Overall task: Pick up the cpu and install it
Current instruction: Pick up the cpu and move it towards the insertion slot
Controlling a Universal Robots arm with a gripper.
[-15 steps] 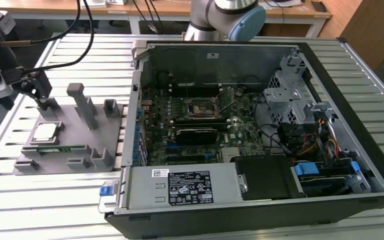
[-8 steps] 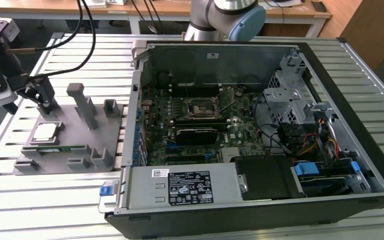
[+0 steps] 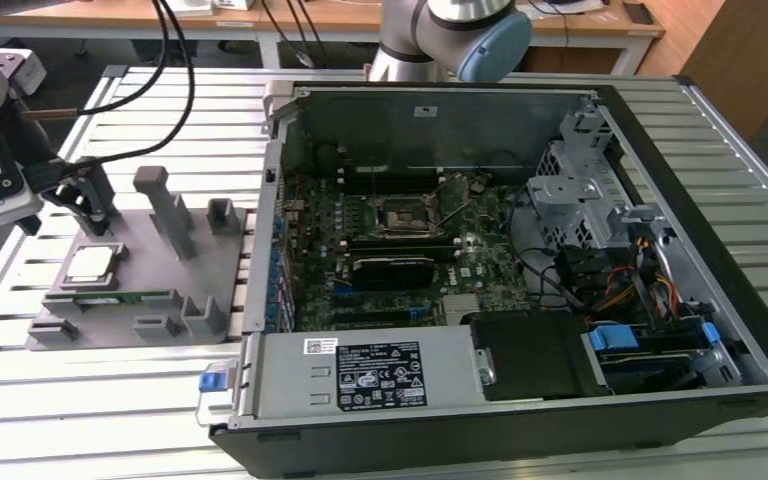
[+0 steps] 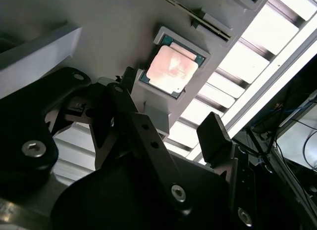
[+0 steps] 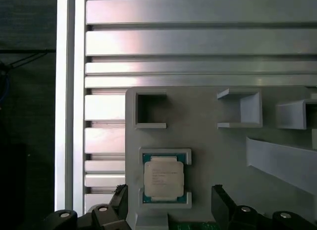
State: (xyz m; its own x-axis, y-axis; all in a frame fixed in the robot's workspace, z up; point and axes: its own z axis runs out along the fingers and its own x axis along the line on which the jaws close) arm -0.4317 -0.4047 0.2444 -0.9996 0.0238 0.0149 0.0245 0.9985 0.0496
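At the exterior view's left, the black two-fingered gripper (image 3: 87, 215) hangs low over the far end of a grey moulded plastic fixture (image 3: 157, 275) that lies on the slatted aluminium desk (image 3: 91, 400). Its fingers stand wide apart and hold nothing. Just beside it, the small flat square cpu (image 3: 93, 265), with a silvery metal top and a thin darker rim, lies flat in its own shallow square pocket of the fixture. In both wrist views the cpu (image 5: 164, 178) (image 4: 171, 69) sits in line with the gap between the two dark fingers (image 5: 220, 203) (image 4: 214, 136), apart from both. Whether the fingertips touch the fixture's surface is hard to tell from these angles. A long narrow green memory stick (image 3: 117, 297) lies in a slot just in front of the cpu (the fixture's upright posts rise beside it). Further to the exterior view's right, an open black computer case (image 3: 491, 440) lies on its side, showing a dark green motherboard (image 3: 478, 250). On the board sits a black square socket frame (image 3: 404, 215), well apart from the cpu. A silver power supply box (image 3: 357, 372) fills the case's near edge.
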